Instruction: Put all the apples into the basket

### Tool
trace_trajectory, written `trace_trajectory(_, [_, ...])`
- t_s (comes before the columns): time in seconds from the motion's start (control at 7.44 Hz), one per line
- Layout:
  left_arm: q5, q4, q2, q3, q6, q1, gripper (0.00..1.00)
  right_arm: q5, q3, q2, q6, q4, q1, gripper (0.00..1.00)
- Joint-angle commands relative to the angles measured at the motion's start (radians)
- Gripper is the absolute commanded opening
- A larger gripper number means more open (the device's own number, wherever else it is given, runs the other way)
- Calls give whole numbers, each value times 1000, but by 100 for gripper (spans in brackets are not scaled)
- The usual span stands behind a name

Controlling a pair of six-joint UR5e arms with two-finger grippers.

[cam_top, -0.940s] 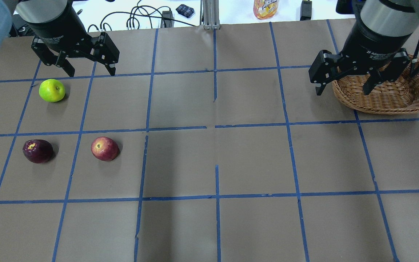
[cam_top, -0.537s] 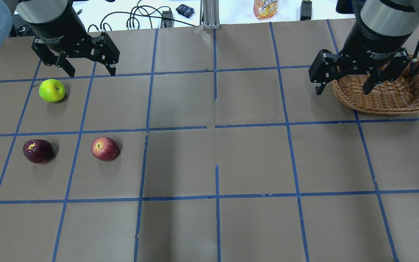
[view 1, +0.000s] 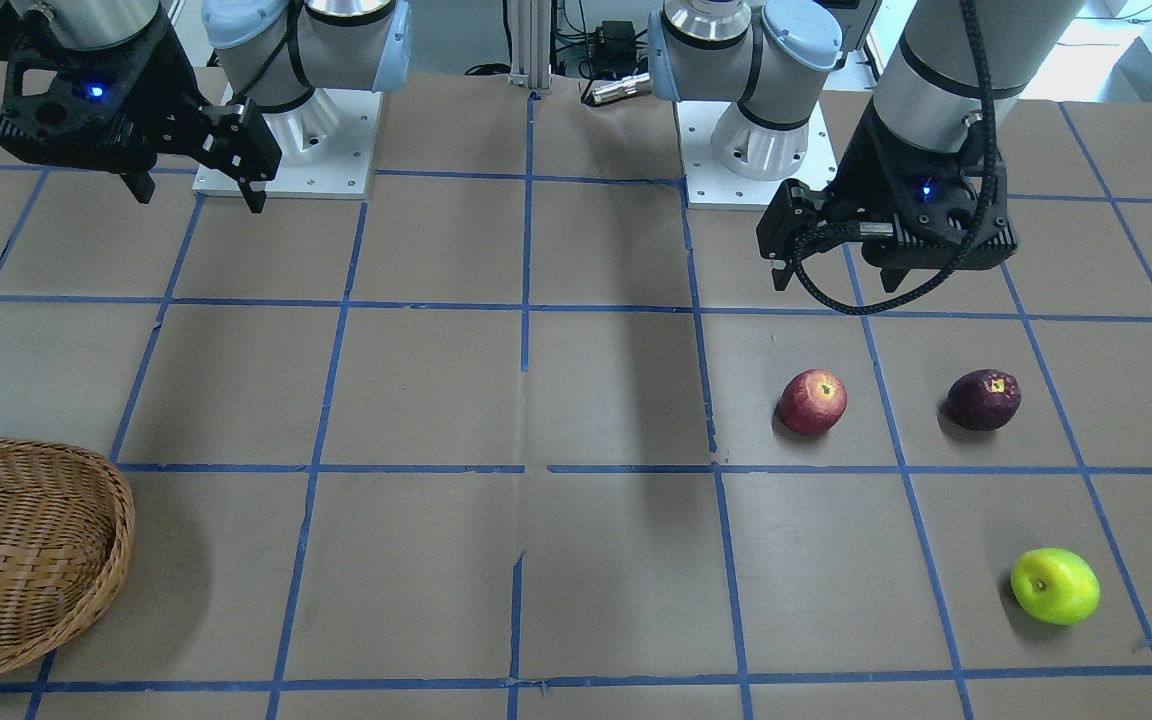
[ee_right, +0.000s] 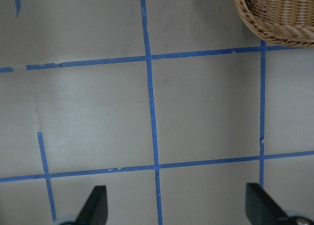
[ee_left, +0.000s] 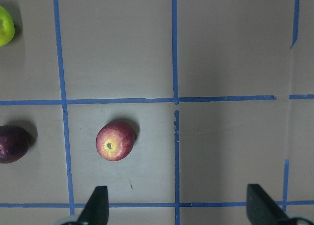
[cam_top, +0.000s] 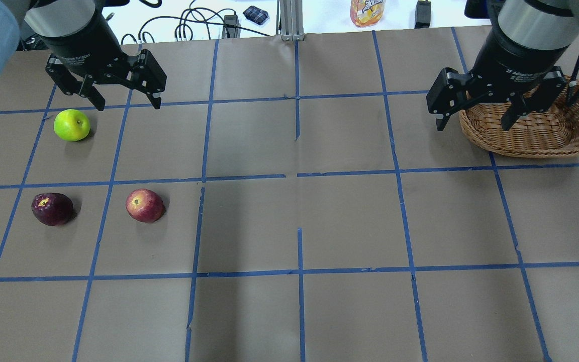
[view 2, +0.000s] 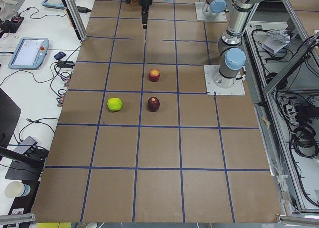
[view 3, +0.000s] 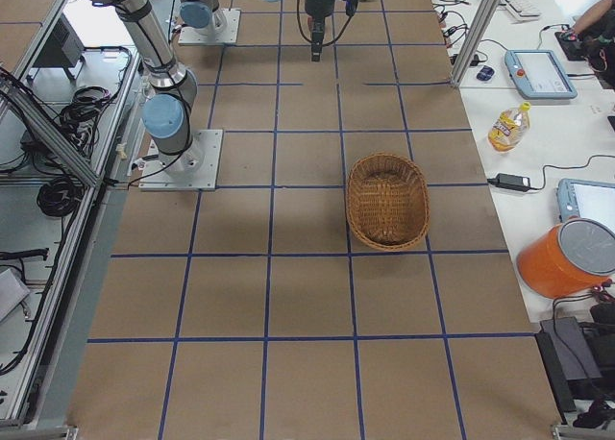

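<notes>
Three apples lie on the table's left part: a yellow-green apple [cam_top: 72, 125] farthest back, a dark maroon apple [cam_top: 52, 208] and a red apple [cam_top: 144, 205] nearer. The left wrist view shows the red apple [ee_left: 115, 141] below and ahead of the fingers. My left gripper [cam_top: 128, 104] is open and empty, hovering high, just right of the red apple. The wicker basket [cam_top: 536, 138] sits at the far right with nothing in it [view 3: 387, 200]. My right gripper [cam_top: 473, 125] is open and empty, above bare table, left of and nearer than the basket.
The table is brown paper with a blue tape grid [cam_top: 297, 173]. Cables, a small dark object and an orange packet [cam_top: 367, 11] lie on the white bench beyond the far edge. The arm bases [view 1: 286, 130] stand at the robot's side.
My left gripper has shifted slightly toward the near side. The right gripper, the apples and the basket have not moved.
</notes>
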Motion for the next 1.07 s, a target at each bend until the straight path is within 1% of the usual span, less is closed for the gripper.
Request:
trace_trajectory(0.0, [0,-13,3,-9,0,1,100,5,2,0,0,-35,2,100])
trace_trajectory(0.13, [-2,-26,0,-29,14,18,100,-4,4,-1,0,-35,0,100])
trace_trajectory(0.27, [-2,-12,-20,-62,15,45,100,2,4,-1,-2,-37,2,100])
trace_trajectory(0.54, [-9,-17,-38,-121,31,142,100,-1,4,0,0,-37,2,100])
trace_trajectory(0.67, [-11,9,-55,-176,134,197,100,-3,5,0,-3,-37,2,100])
trace_trajectory(0.81, [-11,111,-80,-237,241,254,100,-5,5,0,-5,-38,2,100])
trace_trajectory(0.94, [-12,206,-110,-301,305,301,100,-3,7,2,-6,-40,2,100])
